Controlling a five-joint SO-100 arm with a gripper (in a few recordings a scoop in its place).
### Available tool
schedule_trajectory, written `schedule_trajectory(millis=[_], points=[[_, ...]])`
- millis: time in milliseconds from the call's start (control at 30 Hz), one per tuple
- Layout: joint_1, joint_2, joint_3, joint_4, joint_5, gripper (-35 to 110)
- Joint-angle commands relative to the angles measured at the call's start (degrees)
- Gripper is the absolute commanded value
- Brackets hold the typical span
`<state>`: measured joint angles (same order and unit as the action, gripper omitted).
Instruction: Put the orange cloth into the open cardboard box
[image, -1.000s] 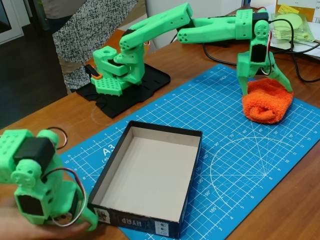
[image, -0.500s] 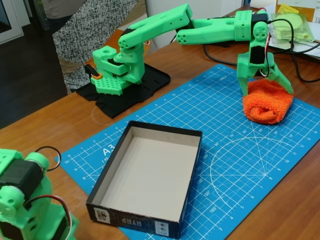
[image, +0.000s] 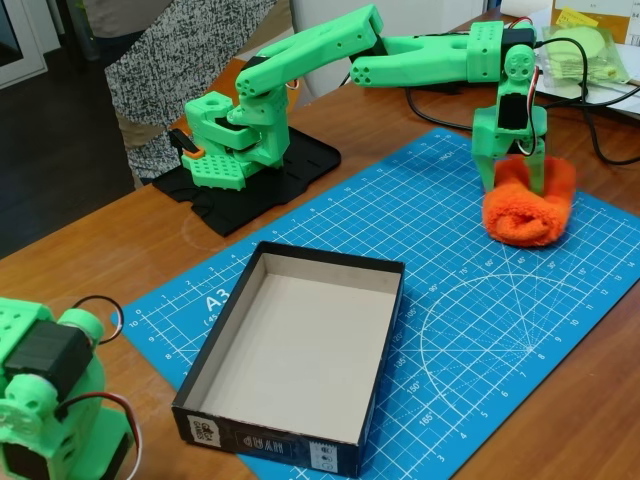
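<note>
Now the fingers close on the orange cloth (image: 528, 205).

Compared with half a second ago, the green gripper (image: 518, 172) has drawn its fingers together, and the cloth, which lay spread wider between them, is bunched into a narrower, taller lump clamped on both sides. It sits on the blue cutting mat (image: 470, 300) near the desk's far right corner, apparently touching the mat, not yet lifted. The open cardboard box (image: 300, 350) lies well apart toward the near left edge, holding nothing. By my judgement the grasp is made; lifting and carrying across remain.
</note>
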<state>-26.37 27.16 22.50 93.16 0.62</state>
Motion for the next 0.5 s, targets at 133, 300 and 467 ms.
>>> schedule_trajectory(millis=[133,300,467], points=[[2.9,0.1,8.2,1.8,1.9,-1],[3.9,19.6,17.4,1.8,2.4,-1],[6.9,47.9,28.1,1.8,4.8,-1]])
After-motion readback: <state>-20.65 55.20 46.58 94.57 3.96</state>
